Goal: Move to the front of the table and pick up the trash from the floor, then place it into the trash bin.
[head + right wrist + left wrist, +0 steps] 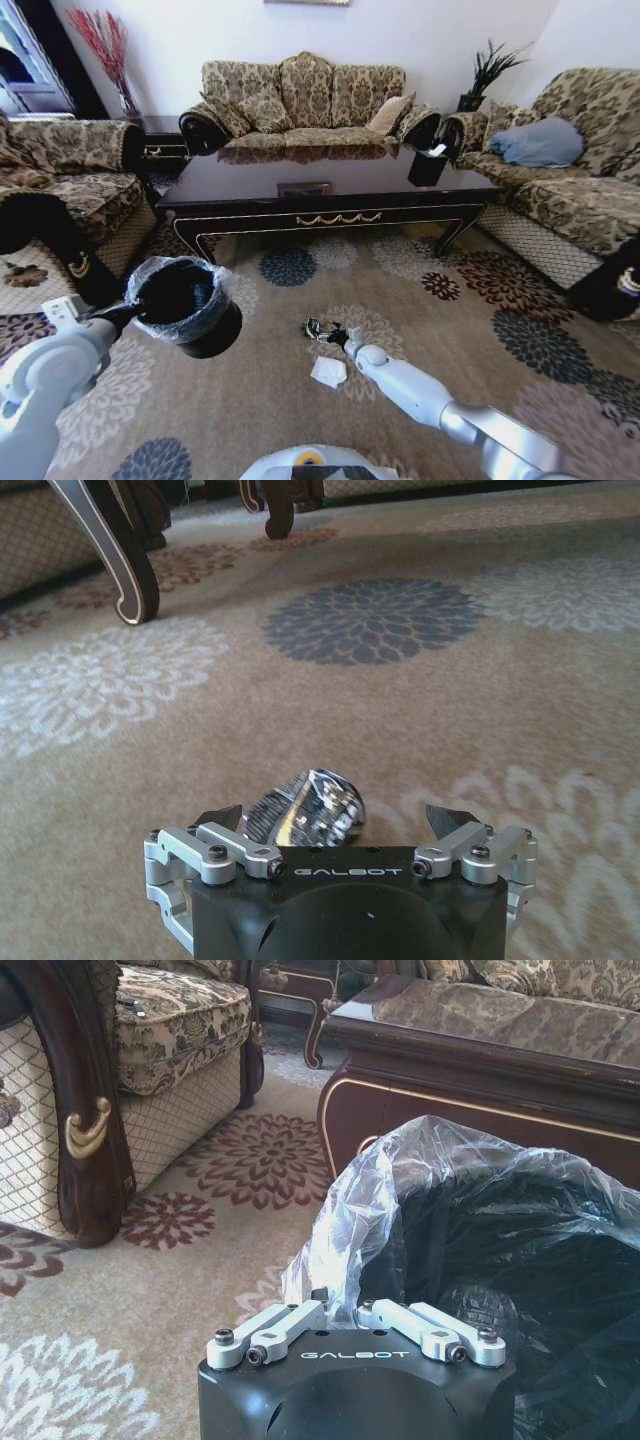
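Pick-up step. Right gripper [335,825] low on the floor [400,710], jaws spread around the dark wrapper [310,808], at 6 o'clock from the desk [330,190]. Next: close, lift. Left gripper [345,1315] pinches the bin [190,305] liner.

The word "GALBOT" stands in pale capital letters on the black housing of the left gripper [342,1312], at the lower centre of the left wrist view, just below its silver finger links. The same word "GALBOT" stands on the black housing of the right gripper [338,825], at the lower centre of the right wrist view. No other writing can be read.
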